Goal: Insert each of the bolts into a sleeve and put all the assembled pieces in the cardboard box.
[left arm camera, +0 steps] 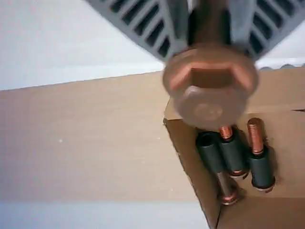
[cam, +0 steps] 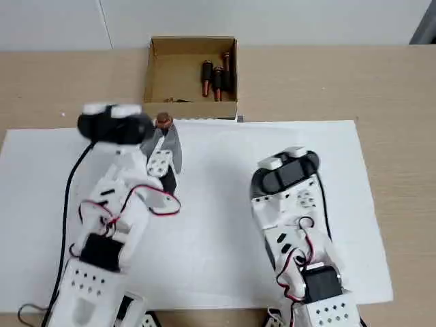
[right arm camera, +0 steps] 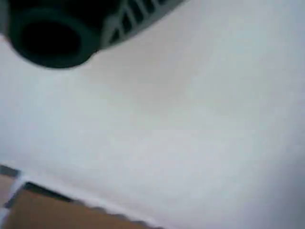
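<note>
The left gripper [left arm camera: 208, 33] clamps a copper bolt [left arm camera: 209, 90] between its 2 grey ribbed fingers [left arm camera: 138, 21], with the hexagonal flanged head pointing at the camera. The head sits in front of 1 corner of the cardboard box [left arm camera: 190, 162] and hides part of that corner's rim. Inside the box, close to the wall by that corner, 3 assembled pieces [left arm camera: 233, 155] lie side by side, each a dark sleeve [left arm camera: 261, 164] with copper metal showing at one or both ends. The box stands on a wooden table [left arm camera: 81, 138]. A white sheet [left arm camera: 71, 43] covers the table just beside the box.
</note>
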Available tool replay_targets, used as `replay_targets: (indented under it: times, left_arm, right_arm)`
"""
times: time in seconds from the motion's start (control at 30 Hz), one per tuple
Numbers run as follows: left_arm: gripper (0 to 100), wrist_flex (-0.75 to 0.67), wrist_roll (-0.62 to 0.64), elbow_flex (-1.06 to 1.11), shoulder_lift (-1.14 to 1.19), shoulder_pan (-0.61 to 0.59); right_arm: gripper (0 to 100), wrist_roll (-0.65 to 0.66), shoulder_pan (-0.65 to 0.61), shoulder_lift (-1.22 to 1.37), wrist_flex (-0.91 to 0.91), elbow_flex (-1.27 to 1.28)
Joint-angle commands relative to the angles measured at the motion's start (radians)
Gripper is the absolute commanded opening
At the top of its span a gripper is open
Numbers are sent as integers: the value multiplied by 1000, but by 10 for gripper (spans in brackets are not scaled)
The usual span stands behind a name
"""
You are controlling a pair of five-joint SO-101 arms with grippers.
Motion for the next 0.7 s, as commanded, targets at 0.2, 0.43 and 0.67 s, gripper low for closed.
replay_targets:
  times: [0.2,0.43,0.67]
  left_arm:
    - [5,-48,244,134,-287,8]
    - [5,-132,275,294,-470,9]
    - [5,-127,278,400,-600,97]
  right_arm:
    - [2,-2,-197,-13,-170,68]
    - [2,-2,-314,-13,-229,118]
    - [2,0,-367,-13,-229,120]
